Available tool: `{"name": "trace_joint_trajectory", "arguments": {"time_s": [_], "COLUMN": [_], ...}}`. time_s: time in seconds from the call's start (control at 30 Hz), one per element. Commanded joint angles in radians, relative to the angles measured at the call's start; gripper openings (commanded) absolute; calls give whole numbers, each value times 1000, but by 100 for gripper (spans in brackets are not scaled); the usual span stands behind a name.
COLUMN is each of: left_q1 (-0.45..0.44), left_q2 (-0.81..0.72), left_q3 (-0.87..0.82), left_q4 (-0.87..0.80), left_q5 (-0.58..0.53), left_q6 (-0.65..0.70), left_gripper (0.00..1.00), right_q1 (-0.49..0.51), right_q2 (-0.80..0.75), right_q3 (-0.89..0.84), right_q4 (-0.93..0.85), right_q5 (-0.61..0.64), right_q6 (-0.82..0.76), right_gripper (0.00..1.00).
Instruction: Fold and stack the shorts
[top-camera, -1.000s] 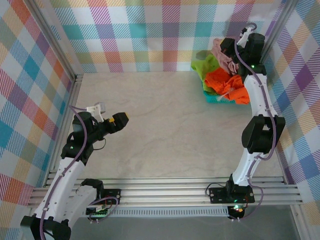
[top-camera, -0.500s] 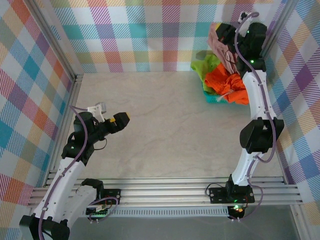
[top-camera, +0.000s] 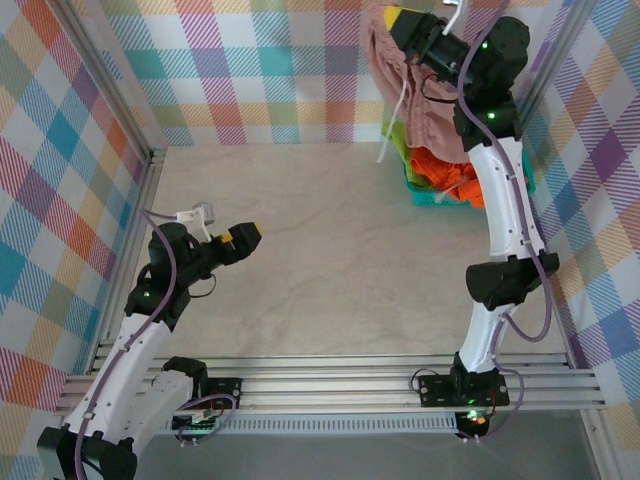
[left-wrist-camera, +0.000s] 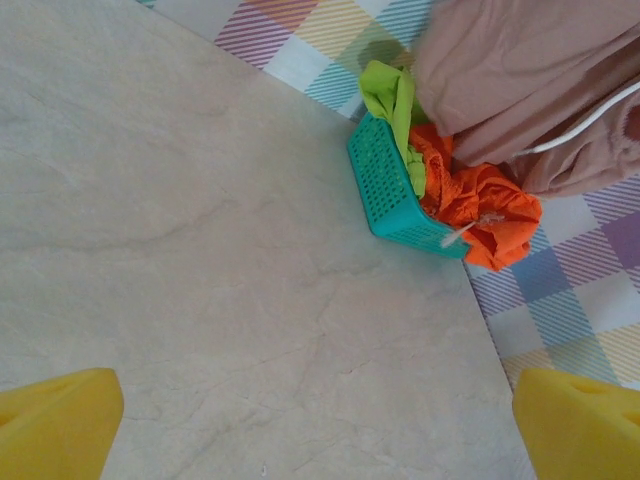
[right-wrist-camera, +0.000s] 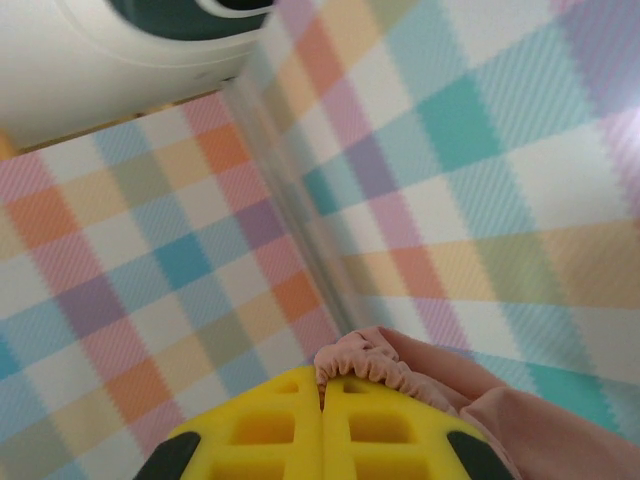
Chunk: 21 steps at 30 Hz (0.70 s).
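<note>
My right gripper (top-camera: 397, 20) is raised high at the back right, shut on the gathered waistband of the dusty pink shorts (top-camera: 400, 75), which hang from it with a white drawstring dangling. The pinched waistband (right-wrist-camera: 375, 365) bunches over the closed yellow fingers (right-wrist-camera: 270, 430). Below, the orange shorts (top-camera: 450, 172) and lime green shorts (top-camera: 403, 140) lie heaped in the teal basket (top-camera: 425, 197). My left gripper (top-camera: 240, 238) hovers open over the table's left side, far from the basket; its yellow fingertips (left-wrist-camera: 60, 425) frame bare table.
Checked walls close in the table on three sides, with aluminium posts at the corners. The basket (left-wrist-camera: 385, 185) sits against the back right corner. The marbled tabletop (top-camera: 330, 260) stretches between both arms.
The right arm has lifted the pink shorts up out of the basket and swung them leftward. The left arm has hardly moved.
</note>
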Motion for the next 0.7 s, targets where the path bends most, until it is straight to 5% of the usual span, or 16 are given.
{"name": "trace_joint_trajectory", "arguments": {"time_s": [0.0,0.47,0.67], "left_q1": [-14,-26,-26], "left_q2": [-1,-30,-86], "left_q3": [-12,-8,-18], "left_q4": [47,41,17], "left_q5": [-12,-48,-105], "left_q6": [-17,-27,-28], "left_gripper": [100,100,100], "right_q1": [70,217,213], "right_q2": [-1,67,-47], "right_q3": [89,232,-79], "right_q4": [82,49,-112], "right_q5": [-57,-65,-111], "right_q6": [3,8,-215], "right_gripper": [0,0,0]}}
